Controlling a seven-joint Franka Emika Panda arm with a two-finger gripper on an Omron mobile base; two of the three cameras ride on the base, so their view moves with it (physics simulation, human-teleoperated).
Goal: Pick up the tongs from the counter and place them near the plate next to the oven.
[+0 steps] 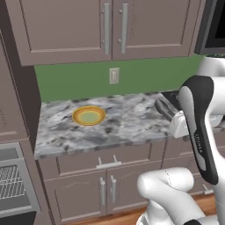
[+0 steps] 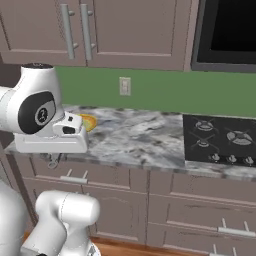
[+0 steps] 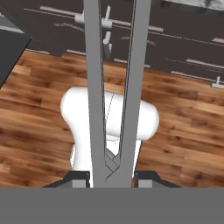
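Hand view: pincer (image 3: 112, 178) at bottom centre, its dark fingertips (image 3: 78, 178) clamped on the tongs (image 3: 114, 87), whose two grey arms run up the frame from the joined end between the tips; wooden floor (image 3: 183, 122) behind.
Left base view: plate (image 1: 89, 116) lies left of centre on the marbled countertop (image 1: 132, 123); oven (image 1: 15, 184) at lower left edge.
Right base view: plate (image 2: 89, 121) shows partly behind the white arm; black cooktop (image 2: 220, 140) at right.

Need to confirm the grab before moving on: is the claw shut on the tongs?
Yes, shut on them: in the hand view the tongs rise from between the claw fingertips.
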